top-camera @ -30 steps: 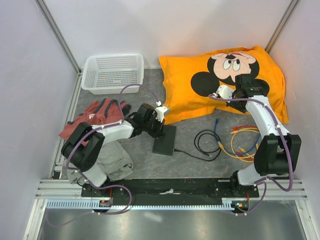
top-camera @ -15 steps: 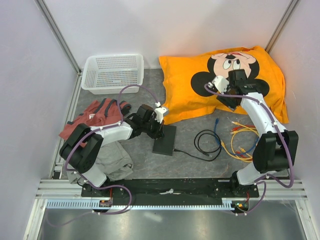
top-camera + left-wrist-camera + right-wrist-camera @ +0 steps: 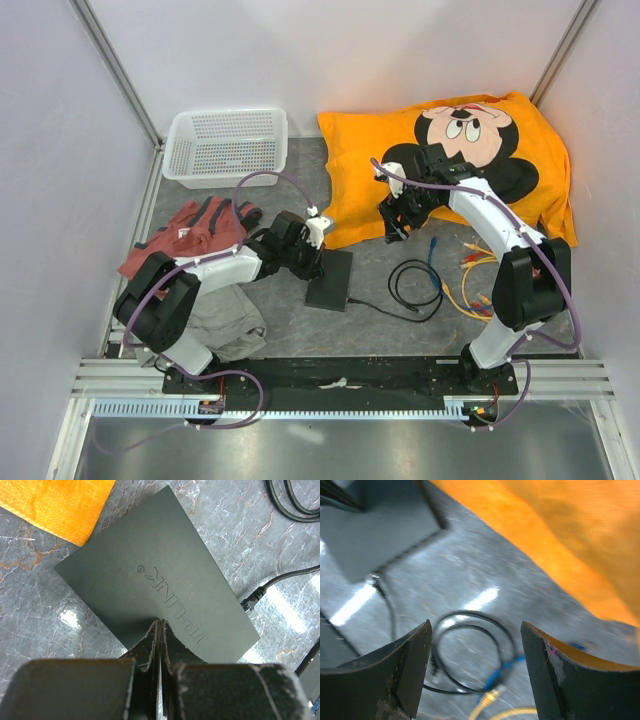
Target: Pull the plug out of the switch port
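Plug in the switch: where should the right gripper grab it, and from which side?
Likely the short black plug body jutting from the switch edge, taken from above with jaws straddling it: it lies flat, both flanks exposed.

Plain white walls [image 3: 330, 50], 2 aluminium corner posts [image 3: 115, 70], grey marbled tabletop [image 3: 420, 340] with glare patches.

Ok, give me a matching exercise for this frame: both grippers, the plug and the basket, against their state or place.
1 left gripper
2 right gripper
3 plug
4 basket

A open, by the orange pillow's near edge
B in the switch's side
C far-left corner
D shut, tips at the switch

Pairs: 1-D, 2-A, 3-B, 4-C
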